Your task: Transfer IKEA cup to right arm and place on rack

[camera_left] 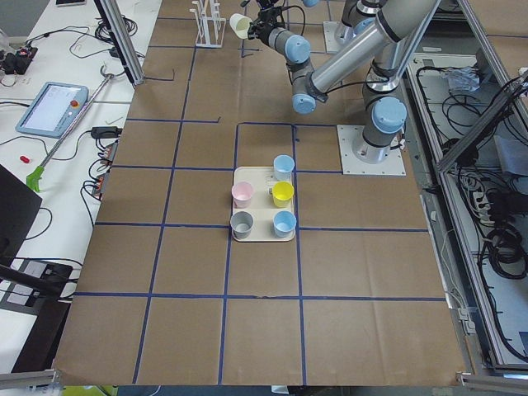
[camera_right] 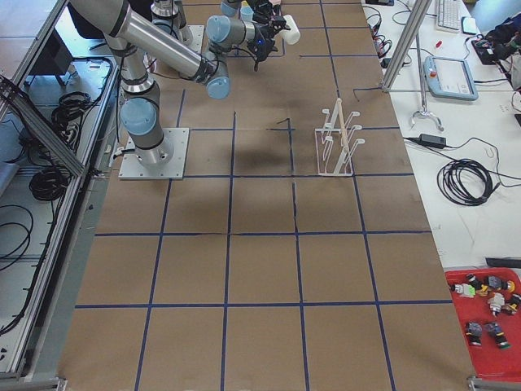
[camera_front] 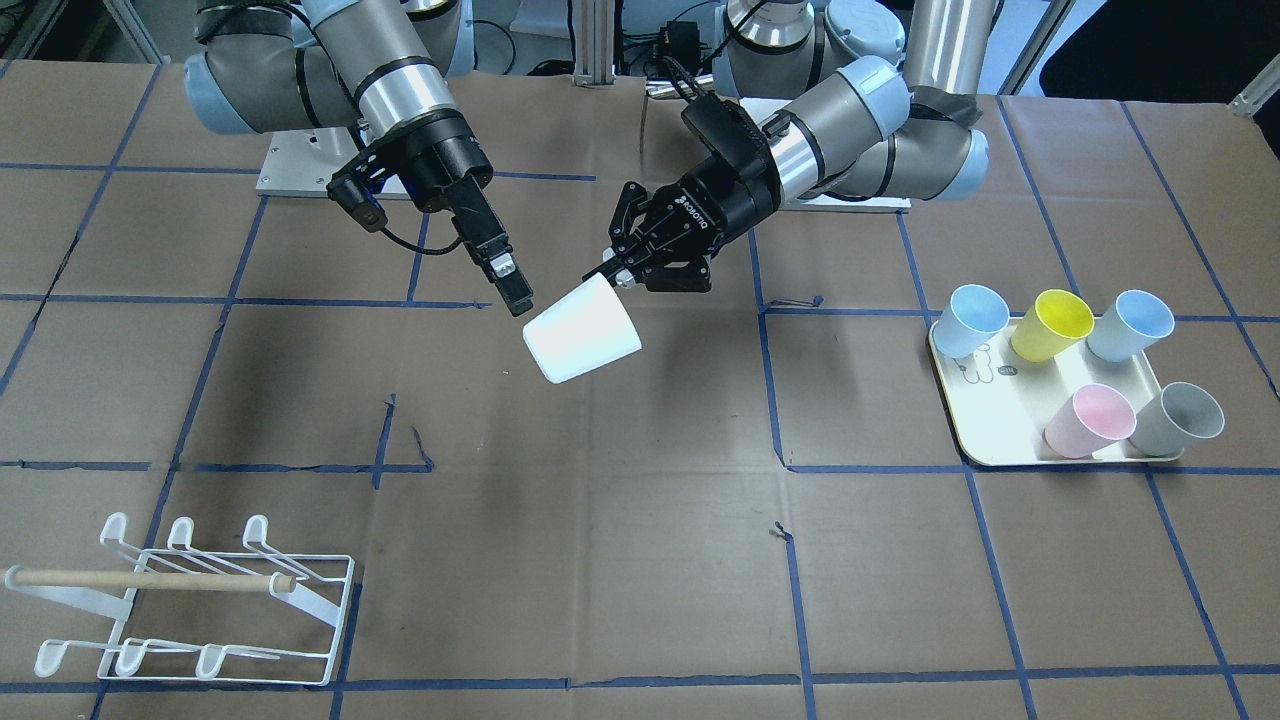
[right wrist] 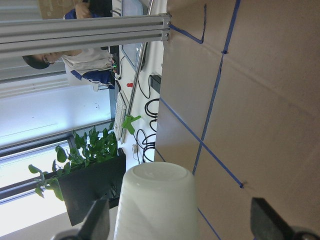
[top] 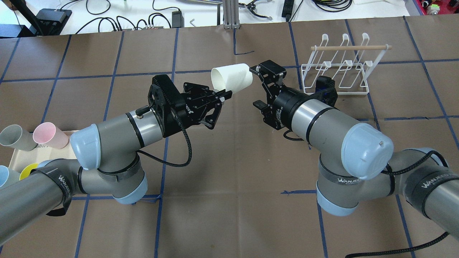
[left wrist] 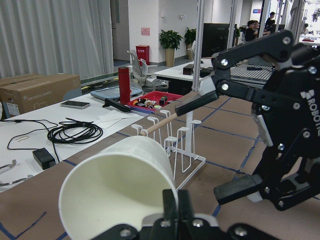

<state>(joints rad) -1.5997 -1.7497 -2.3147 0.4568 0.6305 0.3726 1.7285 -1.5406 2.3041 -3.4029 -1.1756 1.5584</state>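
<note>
We judge the transfer half done: our left hand (top: 225,95) pinches the rim of the white tapered plastic cup (top: 233,77) above the brown worktop (top: 229,179); our right hand (top: 256,86), at its three o'clock, is spread beside the base; the white wire rack (top: 337,77), farther toward three o'clock, holds nothing.

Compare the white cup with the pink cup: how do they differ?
The white cup is held in the air by the left gripper; the pink cup stands on the tray. The white cup is tilted sideways; the pink cup is upright. Both have the same tapered shape.
</note>
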